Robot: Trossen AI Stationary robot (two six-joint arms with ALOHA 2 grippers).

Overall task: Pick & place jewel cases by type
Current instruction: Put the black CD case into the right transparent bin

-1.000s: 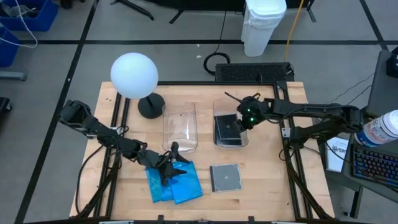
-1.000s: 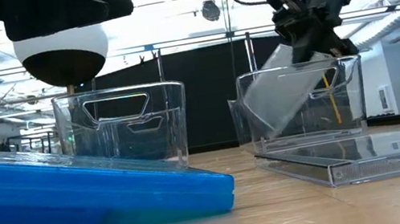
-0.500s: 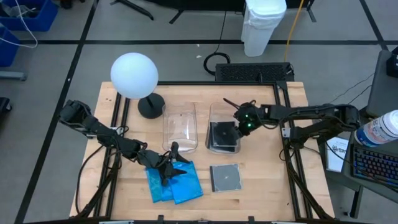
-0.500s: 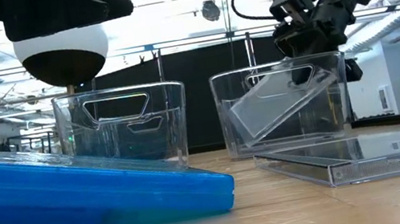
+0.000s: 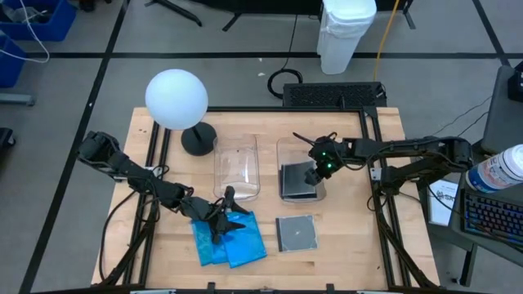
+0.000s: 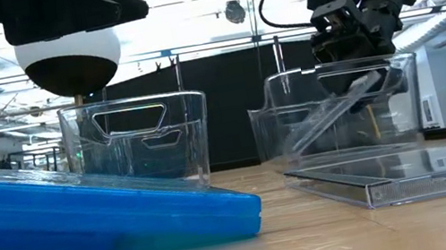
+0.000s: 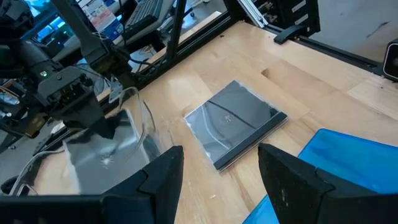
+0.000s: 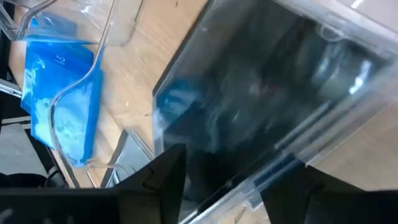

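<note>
- Overhead, the right pincer (image 5: 315,173) hangs over the right bin (image 5: 299,170), a clear case (image 5: 296,181) inside it; the left pincer (image 5: 221,219) hovers above the blue cases (image 5: 230,239), another clear case (image 5: 296,233) on the tabletop (image 5: 343,245).
- Low down, that case (image 6: 330,112) leans tilted in the bin; whether the fingers grip it, I cannot tell.
- Left wrist: fingers (image 7: 163,177) spread, nothing between them.

The right claw (image 5: 313,172) now stands spread above the right bin (image 6: 408,89), its grip released; the clear jewel case (image 6: 330,113) leans lower inside that bin, and the bin sits shifted sideways.
</note>
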